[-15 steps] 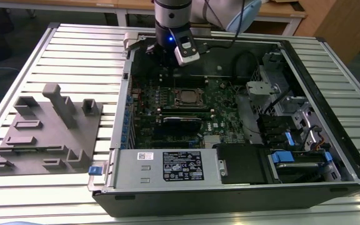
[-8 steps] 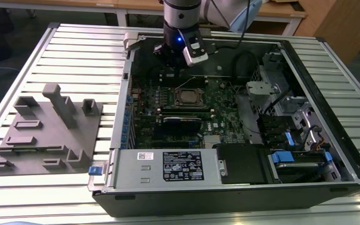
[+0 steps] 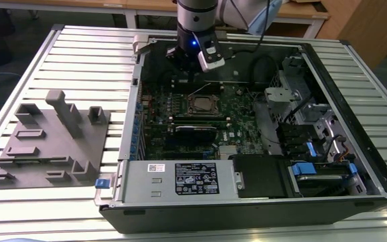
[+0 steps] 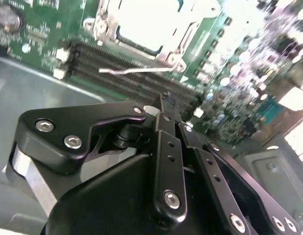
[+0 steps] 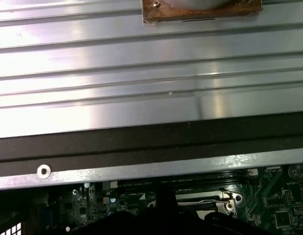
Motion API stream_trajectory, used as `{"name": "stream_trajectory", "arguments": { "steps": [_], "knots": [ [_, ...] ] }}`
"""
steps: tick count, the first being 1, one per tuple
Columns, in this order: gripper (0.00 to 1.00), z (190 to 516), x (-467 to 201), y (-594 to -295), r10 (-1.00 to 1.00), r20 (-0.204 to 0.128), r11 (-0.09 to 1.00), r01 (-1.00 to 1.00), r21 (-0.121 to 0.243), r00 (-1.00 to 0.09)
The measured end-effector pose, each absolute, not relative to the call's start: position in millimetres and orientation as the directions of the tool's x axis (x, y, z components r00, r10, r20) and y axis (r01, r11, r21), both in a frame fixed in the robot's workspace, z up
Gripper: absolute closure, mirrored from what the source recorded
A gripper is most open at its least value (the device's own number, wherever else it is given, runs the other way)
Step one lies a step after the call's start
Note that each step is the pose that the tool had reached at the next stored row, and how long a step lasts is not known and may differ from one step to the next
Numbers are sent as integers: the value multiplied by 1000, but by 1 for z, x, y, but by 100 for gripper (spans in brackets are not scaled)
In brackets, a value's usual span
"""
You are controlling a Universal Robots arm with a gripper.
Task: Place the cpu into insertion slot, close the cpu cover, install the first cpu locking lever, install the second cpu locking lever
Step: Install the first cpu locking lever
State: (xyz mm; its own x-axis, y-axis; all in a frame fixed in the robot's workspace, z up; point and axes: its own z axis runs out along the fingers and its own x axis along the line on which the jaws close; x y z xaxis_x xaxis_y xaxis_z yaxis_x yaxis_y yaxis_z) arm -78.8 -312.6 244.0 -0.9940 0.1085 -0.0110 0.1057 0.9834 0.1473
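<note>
The insertion slot (image 3: pixel 204 104) sits in the middle of the green motherboard (image 3: pixel 241 121), with the silver cpu cover (image 3: pixel 205 96) lying flat around it. In the second wrist view the cpu (image 4: pixel 144 22) is a pale square inside the cover frame (image 4: pixel 104 24). A thin silver locking lever (image 4: pixel 136 70) sticks out beside the socket, over the memory slots. My gripper (image 3: pixel 191 80) hangs just behind the socket, inside the case. Its black fingers (image 4: pixel 167 122) are pressed together, their tip close to the lever's end; nothing shows between them. The socket's corner (image 5: pixel 224 198) also appears in the first wrist view.
The open computer case (image 3: pixel 355 126) lies on a slatted aluminium table (image 3: pixel 86 55). A grey fixture plate (image 3: pixel 46 141) with upright blocks stands at the exterior view's left. A power supply (image 3: pixel 180 179) and a drive cage with blue tabs (image 3: pixel 308 169) fill the case's near side.
</note>
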Motion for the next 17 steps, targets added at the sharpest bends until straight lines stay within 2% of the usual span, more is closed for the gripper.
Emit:
{"name": "stream_trajectory", "arguments": {
  "steps": [17],
  "knots": [
    [89, 230, -62, -322, 109, -9, 980, 106, 167, -994]
  ]
}}
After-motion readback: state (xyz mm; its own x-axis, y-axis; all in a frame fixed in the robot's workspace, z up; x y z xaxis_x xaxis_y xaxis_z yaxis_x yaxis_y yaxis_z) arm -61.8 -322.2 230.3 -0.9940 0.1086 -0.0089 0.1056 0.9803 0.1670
